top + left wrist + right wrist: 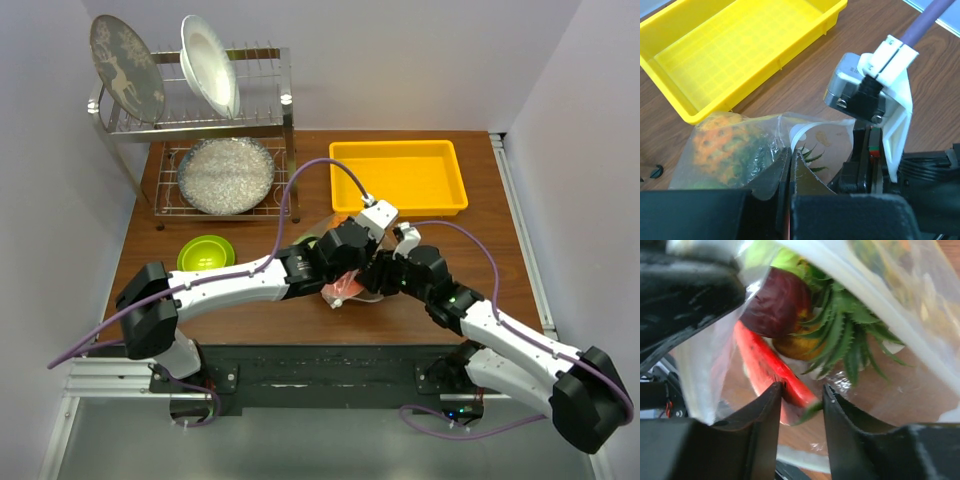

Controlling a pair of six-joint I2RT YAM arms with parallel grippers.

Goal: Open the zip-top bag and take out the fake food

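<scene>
The zip-top bag (pixel 338 288) lies mid-table between both arms. My left gripper (pixel 791 154) is shut on a fold of the bag's clear plastic (pixel 765 131) beside its zip strip, and the orange pineapple (pixel 722 145) shows through it. My right gripper (pixel 801 390) is inside the bag's mouth, its jaws closing on the end of the red watermelon slice (pixel 762 362). Behind the slice lie the dark purple-red ball (pixel 774 302), the pineapple's green leaves (pixel 847 332) and a green fruit (pixel 785 261). In the top view, the left gripper (pixel 352 262) and the right gripper (pixel 378 270) meet over the bag.
A yellow tray (pixel 400 176) stands just behind the bag, and it also shows in the left wrist view (pixel 740 50). A lime-green bowl (pixel 206 253) sits at the left. A dish rack (pixel 200 125) with plates fills the back left. The right wrist's camera mount (pixel 870 85) is close to my left fingers.
</scene>
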